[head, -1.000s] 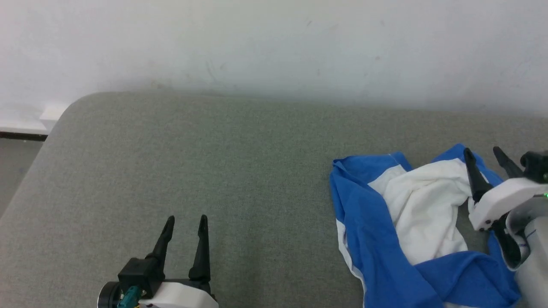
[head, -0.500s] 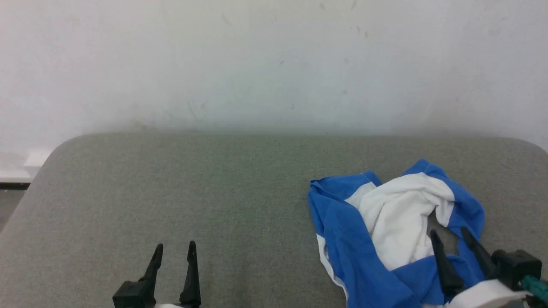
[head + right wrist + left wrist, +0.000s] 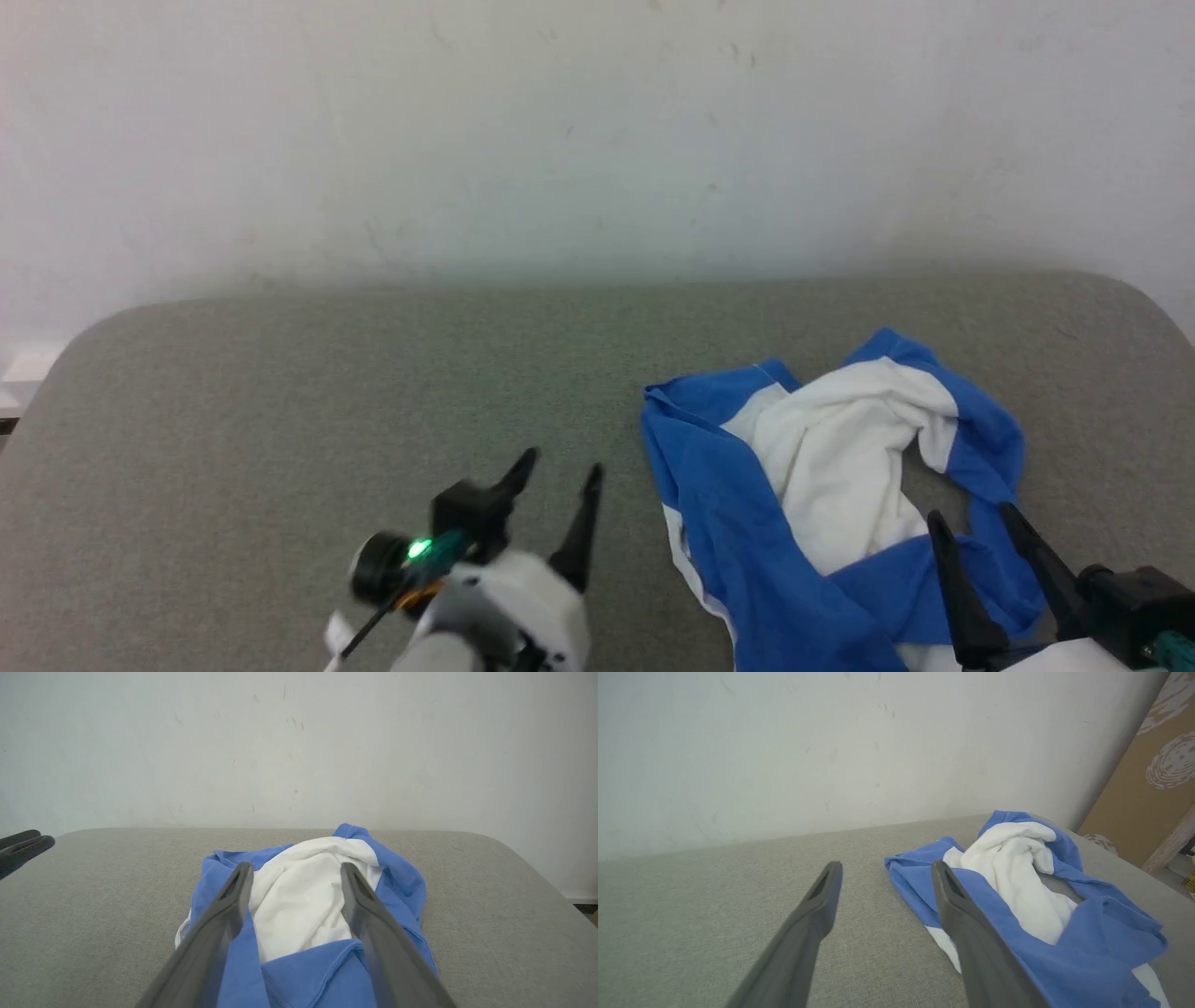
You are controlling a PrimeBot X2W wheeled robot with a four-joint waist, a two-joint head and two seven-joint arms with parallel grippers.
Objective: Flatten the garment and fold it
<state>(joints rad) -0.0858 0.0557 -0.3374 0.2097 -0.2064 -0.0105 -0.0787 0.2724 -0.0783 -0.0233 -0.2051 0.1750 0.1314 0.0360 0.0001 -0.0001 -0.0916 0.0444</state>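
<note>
The garment (image 3: 822, 485), a white T-shirt with bright blue parts, lies crumpled in a heap on the right half of the grey padded surface (image 3: 327, 392). It also shows in the left wrist view (image 3: 1017, 886) and the right wrist view (image 3: 299, 905). My left gripper (image 3: 560, 471) hovers open just left of the heap, fingers pointing up and right, nothing between them. My right gripper (image 3: 971, 523) stands open at the heap's near edge, over the blue cloth, gripping nothing. Both pairs of fingers stand wide apart in their wrist views (image 3: 885, 872) (image 3: 294, 872).
A white wall (image 3: 597, 140) rises right behind the padded surface. The surface has rounded far corners at left and right. A brown patterned panel (image 3: 1157, 765) stands to the right beyond the surface's edge. The left gripper's tips (image 3: 23, 844) show at the right wrist view's left edge.
The head camera has tilted up. My left gripper has risen and moved right toward the garment. My right gripper has drawn back from the heap's far right to its near edge.
</note>
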